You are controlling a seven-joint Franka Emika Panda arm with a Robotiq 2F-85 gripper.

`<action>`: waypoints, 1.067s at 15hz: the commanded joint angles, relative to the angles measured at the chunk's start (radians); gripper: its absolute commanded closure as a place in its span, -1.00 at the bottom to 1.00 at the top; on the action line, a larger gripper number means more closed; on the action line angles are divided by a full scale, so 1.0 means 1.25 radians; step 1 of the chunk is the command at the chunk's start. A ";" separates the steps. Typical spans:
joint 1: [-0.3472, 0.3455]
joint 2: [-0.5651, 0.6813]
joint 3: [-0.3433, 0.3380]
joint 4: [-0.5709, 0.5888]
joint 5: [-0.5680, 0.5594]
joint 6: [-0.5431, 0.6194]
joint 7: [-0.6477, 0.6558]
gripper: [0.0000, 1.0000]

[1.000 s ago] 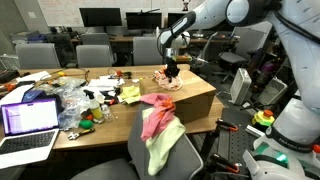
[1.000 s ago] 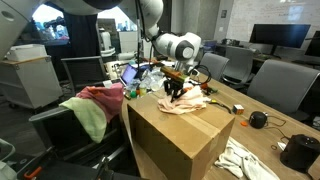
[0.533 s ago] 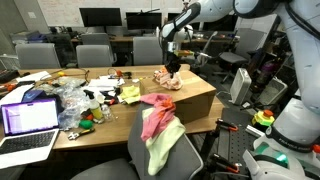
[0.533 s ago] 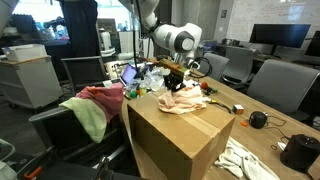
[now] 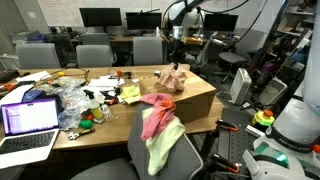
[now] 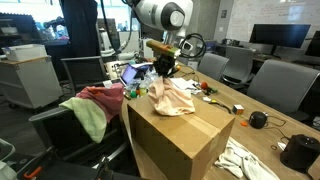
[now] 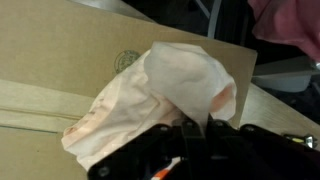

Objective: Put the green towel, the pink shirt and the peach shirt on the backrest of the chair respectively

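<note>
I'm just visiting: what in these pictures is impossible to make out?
- Gripper fingertips: in the wrist view they are a dark blur, buried in the peach shirt.
- Shirt's lower edge: in an exterior view, folds hide whether it clears the cardboard box.
- Laptop screen: too small to read in an exterior view.
- Chair below its backrest: cut off by the bottom edge.

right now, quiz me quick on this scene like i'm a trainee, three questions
1. True or false: the peach shirt hangs on the chair backrest.
2. What holds the peach shirt? A) the gripper B) a human hand C) nothing
3. Fill in: on the backrest, the pink shirt lies above the ____ towel.
Key: 1 false; 2 A; 3 green.
</note>
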 commanded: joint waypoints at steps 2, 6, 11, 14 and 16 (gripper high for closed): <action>0.052 -0.162 -0.022 -0.143 -0.053 0.028 0.021 0.96; 0.079 -0.268 -0.025 -0.217 -0.106 0.032 0.049 0.96; 0.097 -0.399 -0.019 -0.288 -0.178 0.026 0.102 0.96; 0.106 -0.482 -0.006 -0.314 -0.232 0.009 0.143 0.96; 0.108 -0.525 0.004 -0.322 -0.263 -0.005 0.171 0.96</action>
